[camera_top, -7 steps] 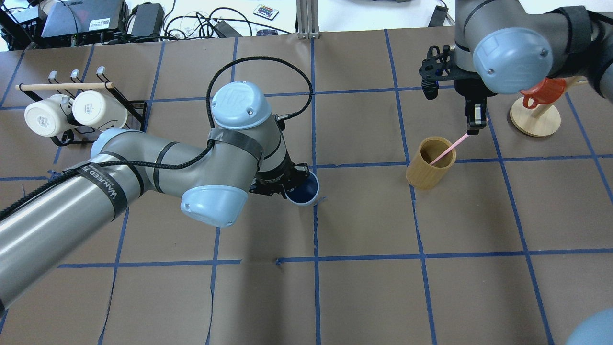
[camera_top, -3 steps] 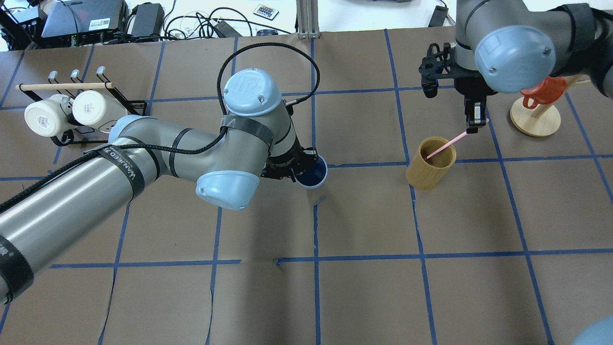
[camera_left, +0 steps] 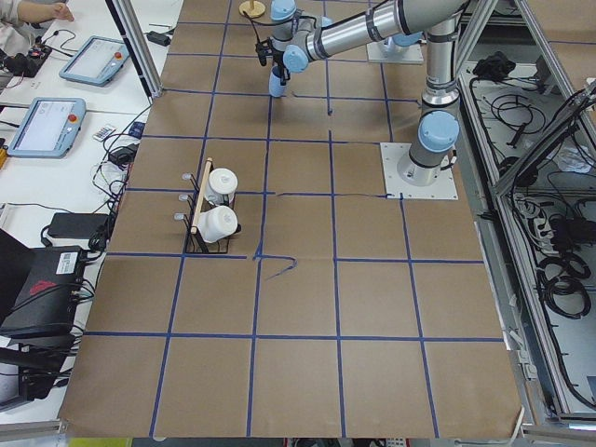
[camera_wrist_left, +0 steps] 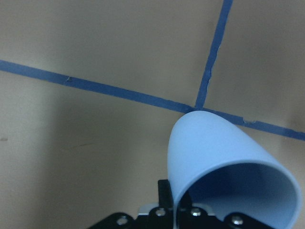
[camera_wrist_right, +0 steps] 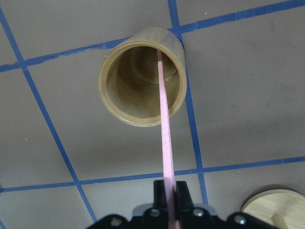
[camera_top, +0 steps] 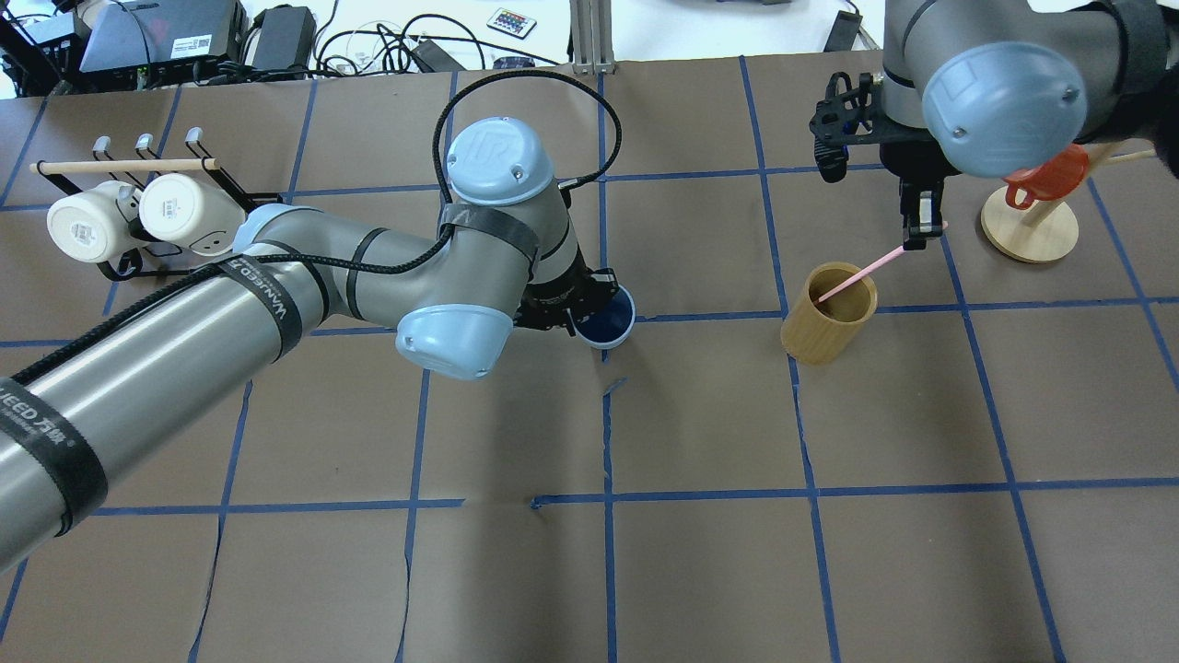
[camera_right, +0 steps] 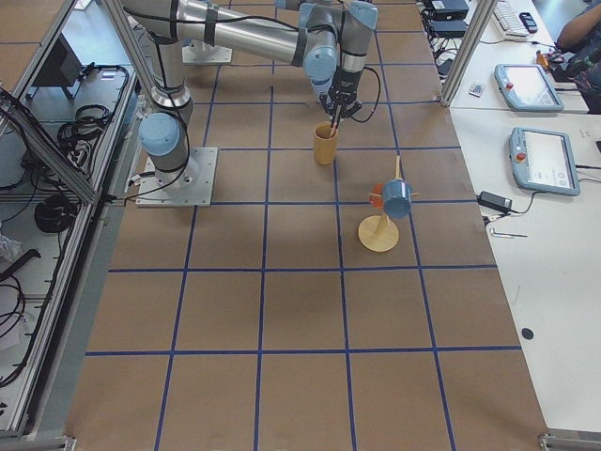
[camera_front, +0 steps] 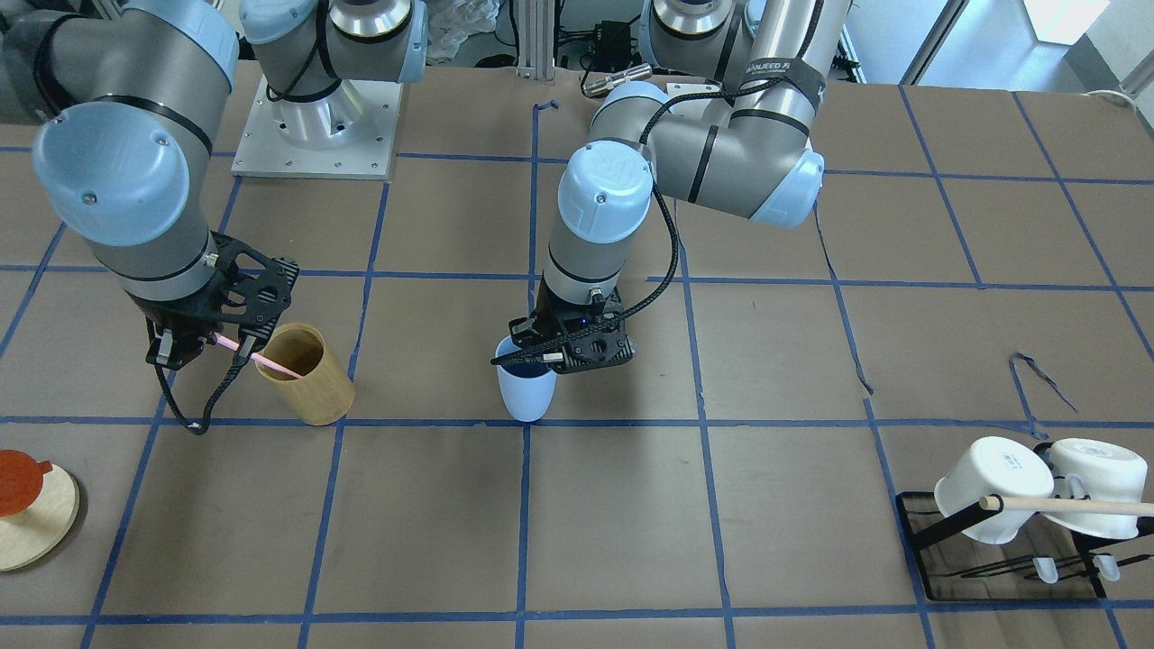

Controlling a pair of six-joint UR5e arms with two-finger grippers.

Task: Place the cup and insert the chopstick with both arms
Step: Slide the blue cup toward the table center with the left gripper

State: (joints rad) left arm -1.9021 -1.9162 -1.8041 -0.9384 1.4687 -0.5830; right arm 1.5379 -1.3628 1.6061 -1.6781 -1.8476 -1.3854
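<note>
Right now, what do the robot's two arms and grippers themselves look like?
Both the left arm and right arm are silver-grey tubes with pale blue joint caps. The left carries black bands with white lettering and a black braided cable. The left gripper and right gripper are black, with narrow fingers.

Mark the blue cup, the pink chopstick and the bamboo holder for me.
blue cup (camera_front: 526, 401): exterior front-facing view, lower outer wall.
pink chopstick (camera_wrist_right: 164, 124): right wrist view, middle of the shaft.
bamboo holder (camera_top: 812, 339): overhead exterior view, outer side wall.

Brown tbl (camera_top: 709, 580), blue tape grid (camera_top: 718, 495)
</note>
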